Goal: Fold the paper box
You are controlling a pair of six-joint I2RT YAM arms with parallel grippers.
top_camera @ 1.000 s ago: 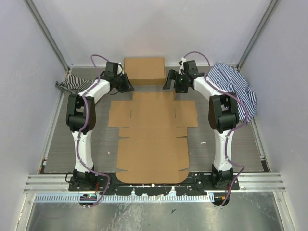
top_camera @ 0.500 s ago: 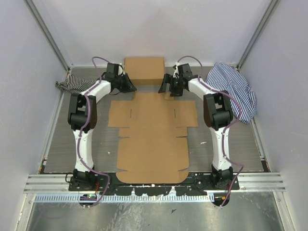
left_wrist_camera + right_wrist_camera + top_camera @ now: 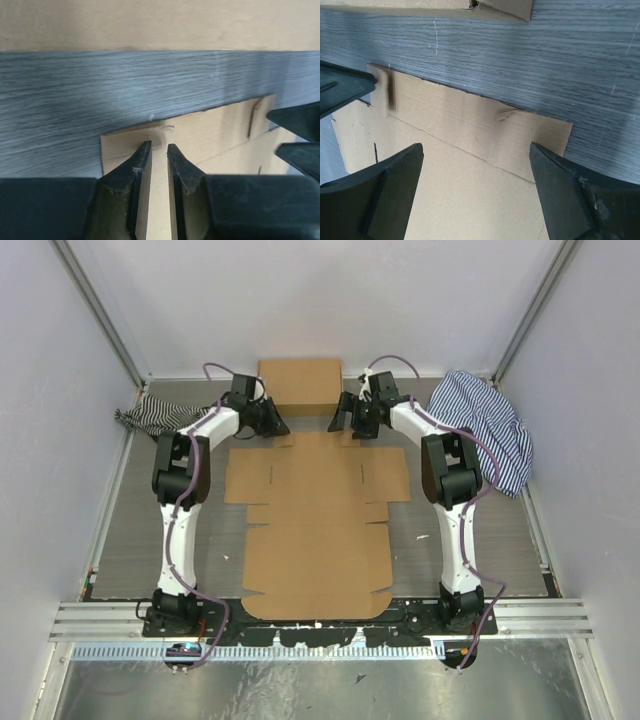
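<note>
The paper box (image 3: pixel 318 530) lies flat and unfolded on the table between the arms, with its narrow far flap toward the back. My left gripper (image 3: pixel 275 426) hovers over the flap's far-left corner. In the left wrist view (image 3: pixel 159 146) its fingers are nearly together with only a thin slit between them, and the cardboard (image 3: pixel 210 130) lies flat beneath. My right gripper (image 3: pixel 340 420) is wide open over the flap's far-right corner. In the right wrist view (image 3: pixel 476 150) the flap (image 3: pixel 470 125) lies flat between the spread fingers.
A neat finished brown box (image 3: pixel 300 385) stands at the back wall, just beyond both grippers. A striped cloth (image 3: pixel 148 416) lies at the back left and a larger one (image 3: pixel 487 425) at the back right. Metal rails run along the near edge.
Both grippers have moved inward toward the far flap's corners. The left one has come right and down to the flap's edge. The paper box has not moved.
</note>
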